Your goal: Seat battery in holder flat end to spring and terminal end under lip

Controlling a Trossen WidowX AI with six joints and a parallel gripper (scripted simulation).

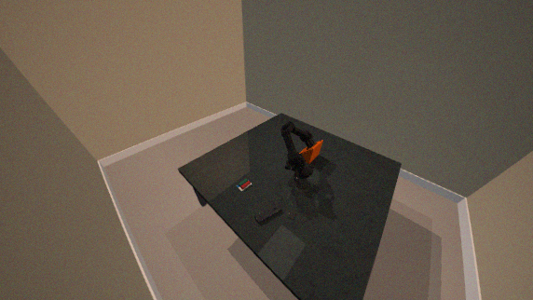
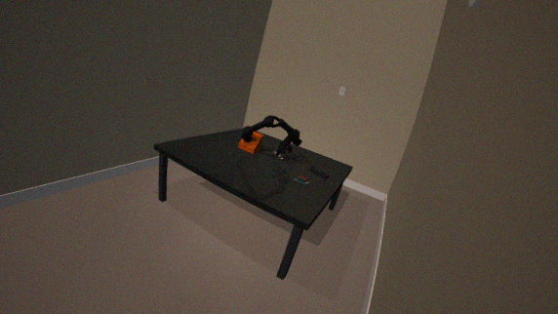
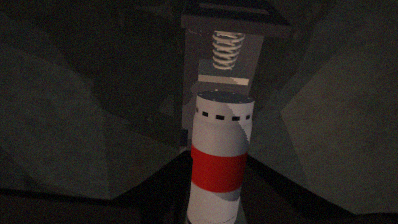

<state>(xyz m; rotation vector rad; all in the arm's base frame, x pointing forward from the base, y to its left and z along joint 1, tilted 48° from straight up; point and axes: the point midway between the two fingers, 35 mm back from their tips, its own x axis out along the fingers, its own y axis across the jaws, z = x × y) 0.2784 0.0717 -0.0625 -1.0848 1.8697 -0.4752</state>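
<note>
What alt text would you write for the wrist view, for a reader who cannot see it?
A white battery with a red band, shut in the gripper, points toward the dark holder, short of its coiled spring and pale plate.

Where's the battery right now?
In the wrist view the battery sits centre frame, held in the tool, its flat end pointing at the spring of the holder just ahead, not yet touching it.

Your arm (image 1: 293, 144) arches up from its orange base (image 1: 311, 152) and folds down toward the surface (image 1: 354, 224); your hand (image 2: 282, 150) is clamped on the battery (image 3: 219, 160).
</note>
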